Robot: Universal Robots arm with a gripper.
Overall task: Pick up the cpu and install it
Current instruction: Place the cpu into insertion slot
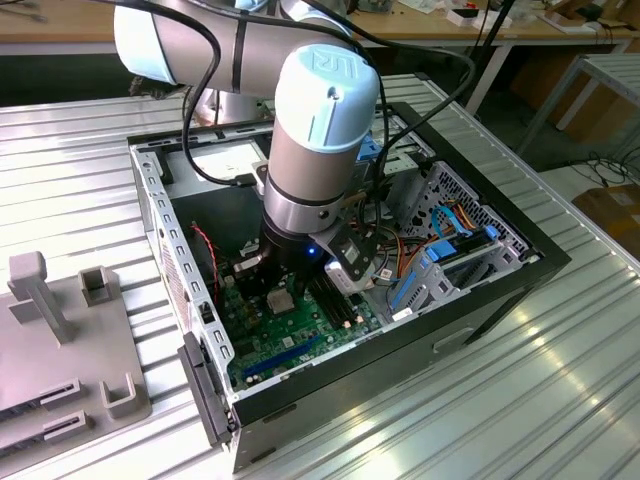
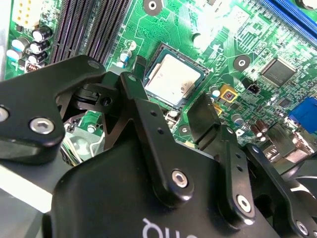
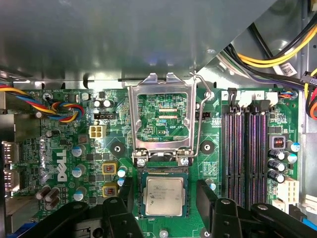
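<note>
Arm [image 1: 300, 150]: silver-grey round tubes, pale blue joint caps [image 1: 335, 85], raised mark on cap. Black cables [image 1: 205, 60] alongside. Black wrist, small blue light [image 1: 313, 250]. Gripper [image 2: 168, 89]: matte black link bars, silver pivot screws [image 2: 179, 178], white marking on body. Fingers [image 2: 204, 116] black, flat.

The arm [image 1: 315, 110] reaches steeply down, its wrist [image 1: 300, 215] close to vertical. The end effector [image 3: 166, 192] points straight downward, its two black fingers [image 3: 207, 191] partly apart (plain in both wrist views), gripping nothing.
</note>
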